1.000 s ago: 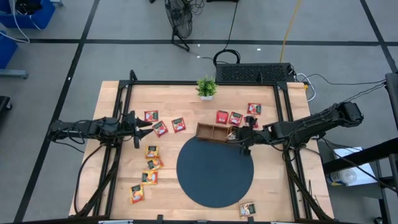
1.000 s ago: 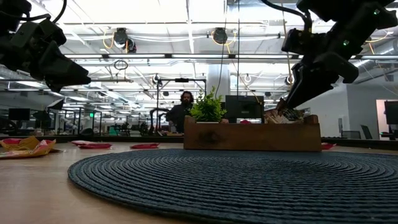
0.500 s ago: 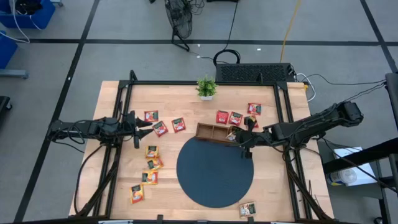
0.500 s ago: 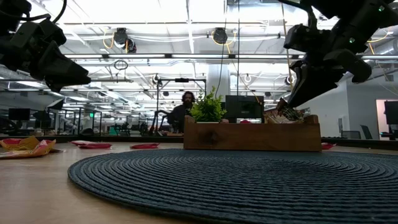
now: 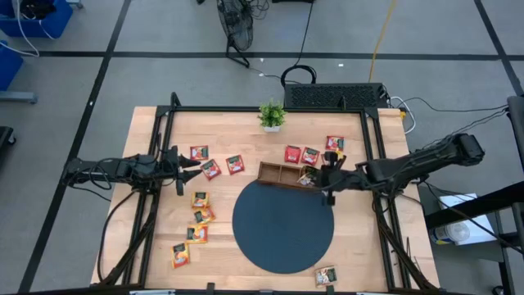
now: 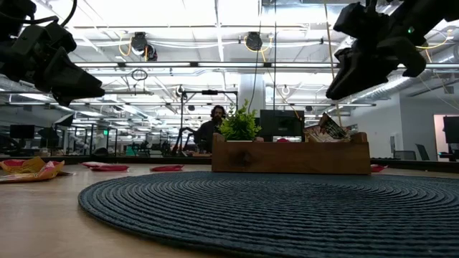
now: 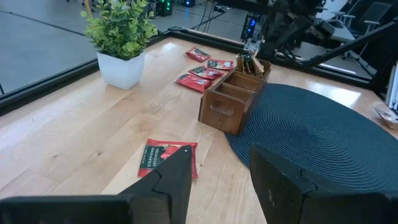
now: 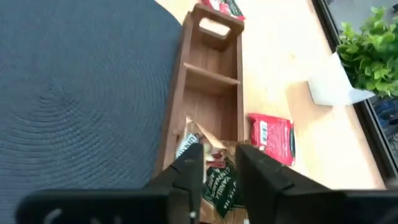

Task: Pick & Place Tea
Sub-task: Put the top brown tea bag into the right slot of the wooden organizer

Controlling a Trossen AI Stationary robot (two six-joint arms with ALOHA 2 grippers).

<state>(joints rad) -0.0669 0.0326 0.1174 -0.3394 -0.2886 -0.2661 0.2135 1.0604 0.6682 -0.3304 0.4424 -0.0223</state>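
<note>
Small square tea sachets lie flat on the wooden table: red ones (image 5: pixel 211 169) (image 5: pixel 310 156), yellow-orange ones (image 5: pixel 199 199) and a pale one (image 5: pixel 326 276). Several more stand tilted in the right-hand compartment (image 8: pixel 214 174) of the brown wooden tray (image 5: pixel 282 173), leaning on its walls. My right gripper (image 8: pixel 219 155) hovers open over that compartment, clear of the sachets (image 6: pixel 326 129) and holding nothing. My left gripper (image 7: pixel 217 168) waits open at the table's left (image 5: pixel 193 164), above a red sachet (image 7: pixel 166 157).
A dark round woven mat (image 5: pixel 282 225) lies in front of the tray. A small potted plant (image 5: pixel 272 115) stands at the far edge. The tray's other two compartments (image 8: pixel 211 56) show bare wood. A person sits in the room beyond the table (image 6: pixel 211 125).
My right gripper has risen from the sachets in the tray's right-hand compartment, drawn back a little toward the table's right edge and rolled at the wrist. The sachets stay in the tray.
</note>
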